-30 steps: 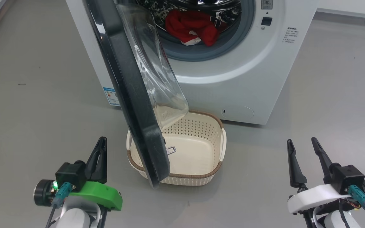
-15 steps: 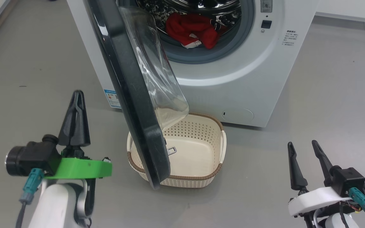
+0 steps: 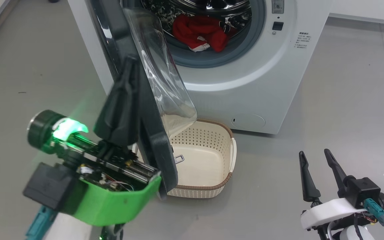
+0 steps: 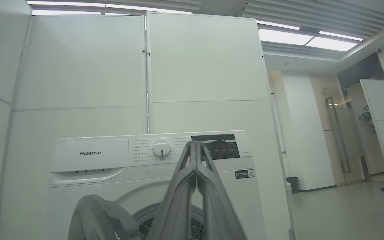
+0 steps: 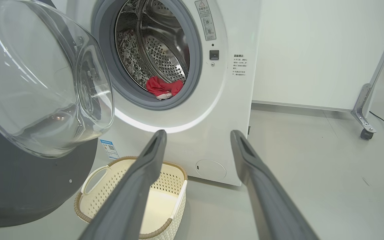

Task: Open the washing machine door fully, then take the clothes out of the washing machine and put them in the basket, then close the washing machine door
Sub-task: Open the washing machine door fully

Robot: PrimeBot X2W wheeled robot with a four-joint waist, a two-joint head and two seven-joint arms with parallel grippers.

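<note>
The left gripper (image 3: pixel 130 61) has risen, fingers pressed together, beside the outer face of the half-open washing machine door (image 3: pixel 153 143) — likely to swing it wider — while the clothes (image 3: pixel 200 31) lie in the drum (image 3: pixel 212 5), right gripper (image 3: pixel 314 152) spread.

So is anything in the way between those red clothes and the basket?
Partly. The washing machine door, only half open, hangs over the left side of the basket. The red clothes in the drum look to have a clear drop to its right half.

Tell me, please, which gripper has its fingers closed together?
The left gripper, green-mounted beside the washing machine door; the right gripper has its fingers apart.
</note>
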